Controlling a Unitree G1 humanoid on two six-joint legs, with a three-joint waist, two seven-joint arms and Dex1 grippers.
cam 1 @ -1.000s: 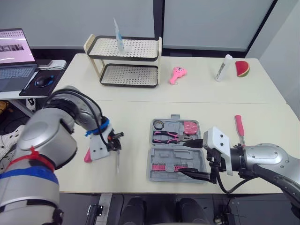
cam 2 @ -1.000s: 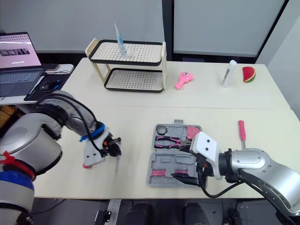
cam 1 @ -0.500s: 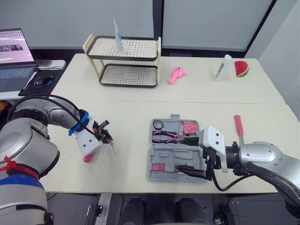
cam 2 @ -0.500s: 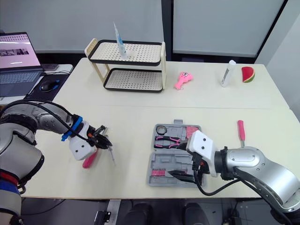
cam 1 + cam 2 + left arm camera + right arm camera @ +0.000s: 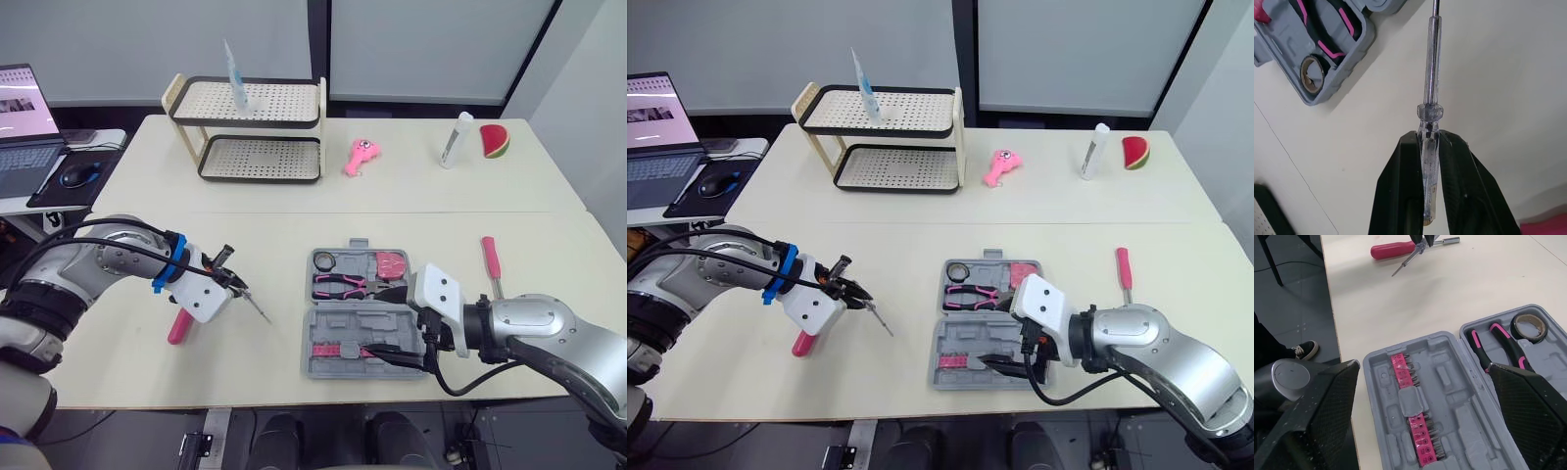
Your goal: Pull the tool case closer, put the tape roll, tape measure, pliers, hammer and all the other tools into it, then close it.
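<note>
Pinched in the left pincer (image 5: 1427, 137), the screwdriver (image 5: 1432, 58) should be carried level to a free slot of the case (image 5: 364, 325); the right pincer (image 5: 1422, 367) is spread.

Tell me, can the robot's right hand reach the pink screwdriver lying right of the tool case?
Probably yes. The right hand is open and empty over the tool case, and the pink screwdriver lies on bare table close beside that arm, with nothing between them.
</note>
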